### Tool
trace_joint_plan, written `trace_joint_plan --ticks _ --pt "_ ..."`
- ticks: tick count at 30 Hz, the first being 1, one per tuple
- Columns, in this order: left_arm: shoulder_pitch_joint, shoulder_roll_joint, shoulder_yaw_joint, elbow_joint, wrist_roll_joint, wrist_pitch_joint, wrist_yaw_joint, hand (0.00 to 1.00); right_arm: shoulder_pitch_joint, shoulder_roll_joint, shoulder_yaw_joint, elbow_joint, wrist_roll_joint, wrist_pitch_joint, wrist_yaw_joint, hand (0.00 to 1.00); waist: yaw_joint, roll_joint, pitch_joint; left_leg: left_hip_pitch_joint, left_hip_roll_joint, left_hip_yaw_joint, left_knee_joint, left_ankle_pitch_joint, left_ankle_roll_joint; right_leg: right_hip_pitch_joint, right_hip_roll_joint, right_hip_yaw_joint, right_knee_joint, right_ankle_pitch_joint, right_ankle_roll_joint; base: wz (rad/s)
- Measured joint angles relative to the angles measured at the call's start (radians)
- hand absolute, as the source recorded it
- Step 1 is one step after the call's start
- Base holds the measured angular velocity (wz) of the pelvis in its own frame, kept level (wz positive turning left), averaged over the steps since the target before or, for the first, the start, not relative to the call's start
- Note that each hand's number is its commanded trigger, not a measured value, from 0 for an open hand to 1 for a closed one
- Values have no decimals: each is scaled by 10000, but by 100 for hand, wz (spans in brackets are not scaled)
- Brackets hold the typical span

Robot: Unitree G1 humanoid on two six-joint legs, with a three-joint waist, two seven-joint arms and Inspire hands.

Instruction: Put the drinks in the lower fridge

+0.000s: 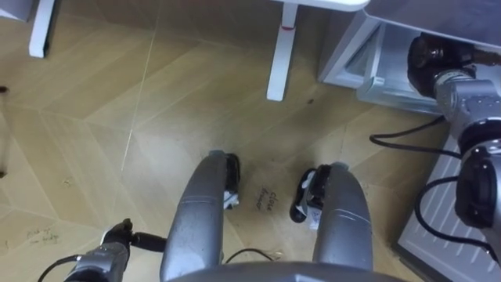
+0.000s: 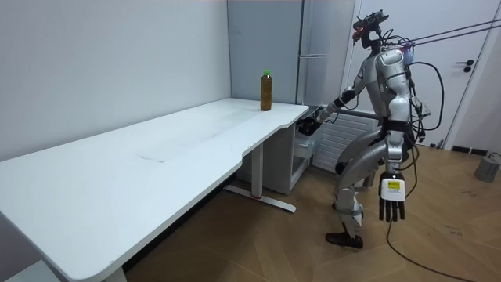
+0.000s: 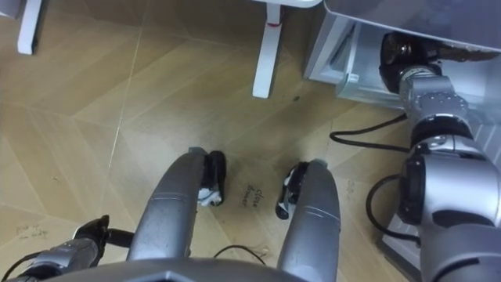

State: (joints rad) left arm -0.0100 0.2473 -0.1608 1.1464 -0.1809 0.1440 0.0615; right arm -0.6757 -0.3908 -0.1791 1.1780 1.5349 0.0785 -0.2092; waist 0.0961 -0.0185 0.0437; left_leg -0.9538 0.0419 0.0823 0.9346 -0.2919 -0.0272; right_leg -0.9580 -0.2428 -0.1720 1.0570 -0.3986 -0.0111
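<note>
A brown drink bottle (image 2: pixel 266 90) with a green cap stands upright at the far corner of the white table (image 2: pixel 156 157). I stand with bent knees in front of the tall grey fridge (image 2: pixel 317 39). My right hand (image 1: pixel 433 53) reaches into the fridge's open white lower compartment (image 1: pixel 368 66); its fingers are dark and partly hidden inside. My left hand (image 2: pixel 391 205) hangs beside my thigh with straight fingers and holds nothing; it is also at the lower left of the eye views (image 1: pixel 117 235).
White table legs (image 1: pixel 280 55) stand on the wooden floor just left of the fridge. A white ribbed panel (image 1: pixel 442 227) lies low on my right. A small grey can (image 2: pixel 487 167) sits on the floor by a door.
</note>
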Motion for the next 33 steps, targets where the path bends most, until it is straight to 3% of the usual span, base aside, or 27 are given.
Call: trace_joint_plan --ticks 3,6,7,8,13,19,24,33 --pt "1 0 -8 -20 -256 -3 2 0 0 -9 0 -18 -4 0 0 0 -7 97 -58 35 5 5 -129 8 -2 33 43 0 -170 87 13 -4" --pt "1 -1 -31 -21 -655 -17 10 0 3 -7 11 -36 -7 8 -8 0 -16 149 -55 280 10 91 -502 101 53 217 135 69 -570 272 84 -11" --pt "14 -24 -31 -3 -634 -21 7 0 11 -8 11 -14 -47 9 -9 36 45 181 -46 472 32 145 -744 180 122 401 185 84 -839 392 90 -13" --pt "15 -27 -31 6 -634 -24 7 0 13 -7 10 23 -44 9 -11 100 53 199 -37 589 31 170 -867 208 140 503 194 82 -970 457 75 -11" --pt "20 -16 -16 26 -639 -200 14 0 23 -7 6 223 -100 65 -187 100 29 210 -36 1346 -17 429 -2088 564 248 1139 279 107 -2152 911 161 -8" --pt "17 -52 -45 -196 -852 -191 241 0 -9 -53 125 221 -66 264 -372 100 -17 209 -35 1844 -24 599 -2644 627 333 1599 420 264 -2869 1169 342 -11" --pt "43 -67 -46 -224 -1030 -121 502 0 -1 -277 37 228 21 236 -740 100 125 209 -33 1922 -28 675 -2867 642 354 1626 447 313 -3057 1223 363 -4" --pt "37 -102 -90 -216 -1033 -10 645 0 29 -299 33 230 147 414 -968 100 119 208 -30 2108 -37 710 -3001 644 344 1768 454 328 -3146 1210 365 0"
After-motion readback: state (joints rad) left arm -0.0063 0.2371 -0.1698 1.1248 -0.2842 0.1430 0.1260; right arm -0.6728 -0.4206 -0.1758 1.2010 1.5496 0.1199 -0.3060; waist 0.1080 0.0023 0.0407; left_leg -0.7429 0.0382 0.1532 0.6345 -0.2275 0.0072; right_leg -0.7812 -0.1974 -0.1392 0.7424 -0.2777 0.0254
